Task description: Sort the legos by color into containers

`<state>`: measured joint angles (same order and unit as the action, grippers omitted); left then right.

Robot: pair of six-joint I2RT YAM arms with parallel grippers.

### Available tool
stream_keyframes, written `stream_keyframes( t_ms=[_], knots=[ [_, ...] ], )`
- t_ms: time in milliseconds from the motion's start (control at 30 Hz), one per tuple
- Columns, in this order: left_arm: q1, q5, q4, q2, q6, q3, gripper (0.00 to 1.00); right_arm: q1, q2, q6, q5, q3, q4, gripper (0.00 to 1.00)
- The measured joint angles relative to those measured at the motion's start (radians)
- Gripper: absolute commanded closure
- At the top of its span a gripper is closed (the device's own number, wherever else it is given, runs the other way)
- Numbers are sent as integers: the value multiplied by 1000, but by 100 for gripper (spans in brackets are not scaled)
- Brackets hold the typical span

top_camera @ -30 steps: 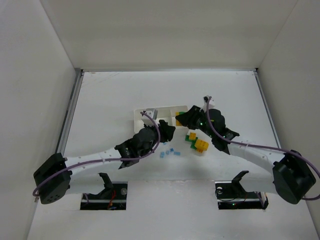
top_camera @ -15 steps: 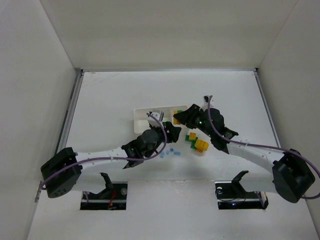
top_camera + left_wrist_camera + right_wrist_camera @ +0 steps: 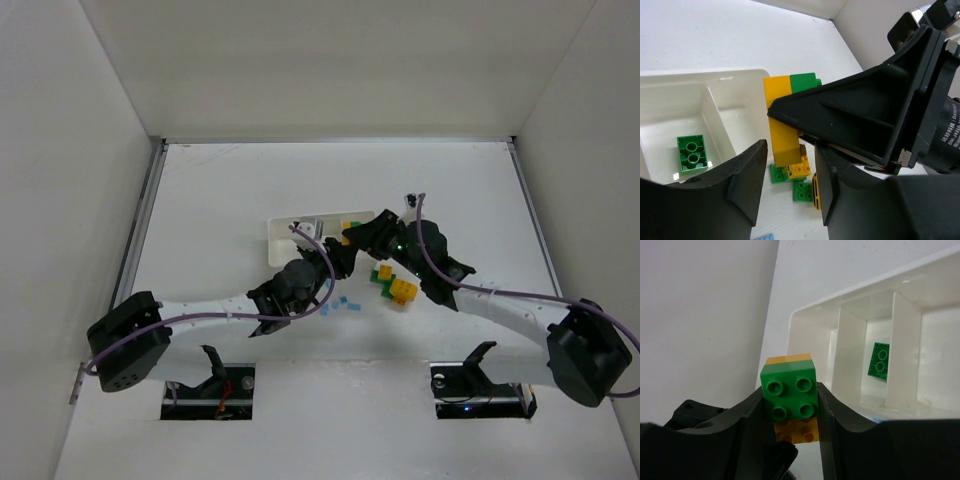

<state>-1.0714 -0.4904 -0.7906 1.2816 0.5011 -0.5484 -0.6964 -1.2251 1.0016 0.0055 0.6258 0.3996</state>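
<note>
My right gripper is shut on a stacked green-and-yellow lego and holds it in the air beside the white tray. One green lego lies in the tray's middle compartment and also shows in the left wrist view. My left gripper is open, its fingers either side of the held stack without touching it. In the top view the left gripper and the right gripper meet at the tray's right end.
A pile of green and yellow legos lies on the table right of the grippers, also seen under my left jaws. Several light blue legos lie in front of the tray. White walls enclose the table.
My left gripper has moved a little right, closer to the right gripper's held stack. My right gripper has shifted a little left, still holding the stack.
</note>
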Motion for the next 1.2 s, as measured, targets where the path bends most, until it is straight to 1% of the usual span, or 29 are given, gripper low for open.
stream_keyframes(
  t_ms=[33,167,233,300,333,367,400,433,500,567,633,767,1000,1067,1133,1200],
  knots=[
    [0,-5,-5,3,0,0,65,-1,4,5,0,-3,2,79],
    [-4,-14,-22,8,0,0,80,-8,19,17,0,-8,6,79],
    [-7,-16,-29,8,-2,1,86,-8,30,18,1,-15,7,76],
    [-10,-16,-29,6,-4,2,88,-8,39,19,2,-21,6,69],
    [-12,-16,-30,4,-6,3,88,-9,41,19,2,-21,5,60],
    [-13,-16,-32,1,-8,6,88,-10,43,19,2,-21,5,54],
    [-13,-15,-33,-4,-9,10,89,-11,45,20,1,-22,6,46],
    [-14,-16,-33,-11,-11,16,89,-12,50,23,0,-26,7,41],
    [-13,-27,-26,-25,-15,31,89,-12,68,24,-3,-37,11,33],
    [-8,-37,-14,-39,-15,48,89,-12,84,15,-4,-42,12,29],
    [-6,-43,-3,-49,-14,65,89,-12,100,0,-3,-42,13,28],
    [-6,-47,21,-57,-13,84,89,-11,109,-16,-3,-42,19,29],
    [-7,-49,32,-89,-13,84,89,-12,59,-22,-5,-42,19,29],
    [-7,-49,32,-100,-11,84,89,-12,48,-24,-5,-42,19,37],
    [-8,-49,33,-105,-9,84,88,-12,43,-25,-5,-42,20,42],
    [-9,-48,40,-106,-6,84,88,-12,43,-26,-8,-41,26,44]
  ],
)
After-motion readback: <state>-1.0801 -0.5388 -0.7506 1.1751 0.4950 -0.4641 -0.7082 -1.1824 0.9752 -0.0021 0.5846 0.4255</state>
